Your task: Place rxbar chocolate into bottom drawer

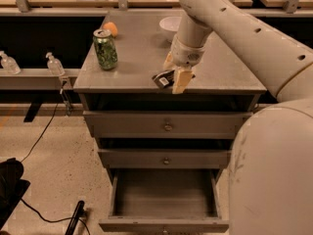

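The rxbar chocolate [163, 79], a small dark bar with a white label patch, hangs just above the front edge of the cabinet top. My gripper [174, 73] is shut on it, reaching down from the white arm at the upper right. Below, the bottom drawer [164, 223] is pulled out, and its grey inside holds nothing I can see. The two upper drawers are pushed in.
A green patterned can [105, 49] stands at the left of the cabinet top [225, 72]. An orange [111, 29] lies behind it and a white bowl [170, 27] at the back. Two bottles [54, 63] sit on a shelf at the left. A black cable [39, 136] trails on the floor.
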`<state>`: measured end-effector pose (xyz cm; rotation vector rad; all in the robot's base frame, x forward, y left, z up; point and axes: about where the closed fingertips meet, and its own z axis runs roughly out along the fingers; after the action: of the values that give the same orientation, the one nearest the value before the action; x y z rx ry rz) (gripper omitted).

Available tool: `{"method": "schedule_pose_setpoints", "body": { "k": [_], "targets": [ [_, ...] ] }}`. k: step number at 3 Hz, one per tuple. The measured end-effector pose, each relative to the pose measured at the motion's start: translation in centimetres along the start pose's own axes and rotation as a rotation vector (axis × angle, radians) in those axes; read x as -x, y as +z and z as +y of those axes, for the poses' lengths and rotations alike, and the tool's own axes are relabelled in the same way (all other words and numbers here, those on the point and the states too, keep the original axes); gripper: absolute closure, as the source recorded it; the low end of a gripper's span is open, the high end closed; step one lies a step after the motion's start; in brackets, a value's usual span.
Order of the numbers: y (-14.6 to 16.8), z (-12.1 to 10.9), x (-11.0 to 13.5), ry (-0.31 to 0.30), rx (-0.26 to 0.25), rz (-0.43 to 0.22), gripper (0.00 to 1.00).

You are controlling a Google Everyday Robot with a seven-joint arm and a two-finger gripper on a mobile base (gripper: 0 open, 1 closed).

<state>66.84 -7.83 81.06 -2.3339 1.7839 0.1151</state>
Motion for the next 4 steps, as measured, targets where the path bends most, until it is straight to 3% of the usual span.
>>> {"method": "schedule_pose_setpoints", "body": {
  "k": [2, 4],
  "targets": [
    [-0.01, 0.01, 0.00, 0.000, 0.000, 0.000, 1.00],
    [-0.02, 0.01, 0.01, 0.000, 0.000, 0.000, 0.54]
  ]
}}
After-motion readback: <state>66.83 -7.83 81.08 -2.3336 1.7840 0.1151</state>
